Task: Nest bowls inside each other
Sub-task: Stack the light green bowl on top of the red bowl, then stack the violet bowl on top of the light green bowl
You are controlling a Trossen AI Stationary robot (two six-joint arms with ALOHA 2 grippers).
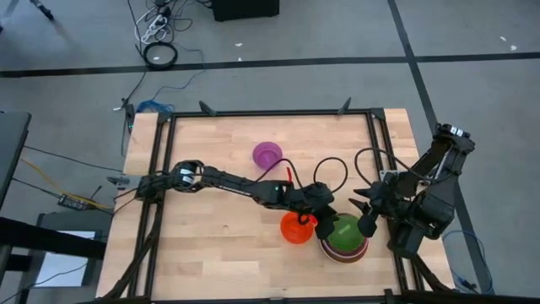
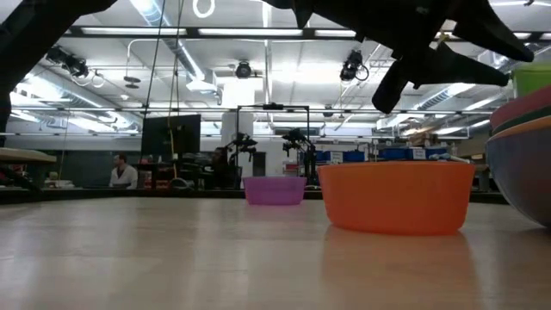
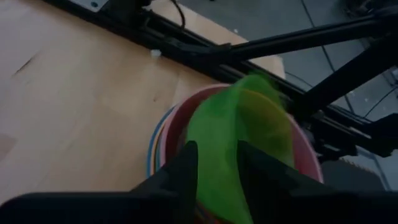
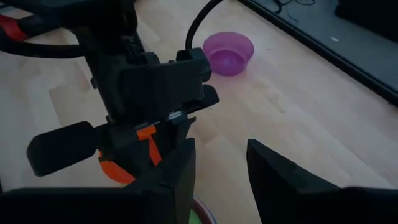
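Observation:
A stack of nested bowls (image 1: 342, 251) stands at the table's near right, and a green bowl (image 3: 249, 124) sits tilted in its top. My left gripper (image 3: 217, 177) reaches over from the left, open, with the green bowl's near rim between its fingers. An orange bowl (image 1: 294, 228) rests on its base just left of the stack. A purple bowl (image 1: 267, 154) stands farther back. My right gripper (image 4: 221, 168) hangs open above the stack's right side with nothing between its fingers. My left gripper has one finger (image 3: 184, 171) outside and one finger (image 3: 264, 177) inside the green bowl's near rim (image 3: 217, 155), coming slanting down from the table's left. I cannot tell whether either finger touches the rim. The bowl lies tilted in the stack.
The table's black frame rail (image 3: 205, 46) runs close to the right of the stack. Bare wood lies to the left and near side of the orange bowl (image 2: 396, 196). The purple bowl (image 2: 274, 189) stands alone toward the far middle.

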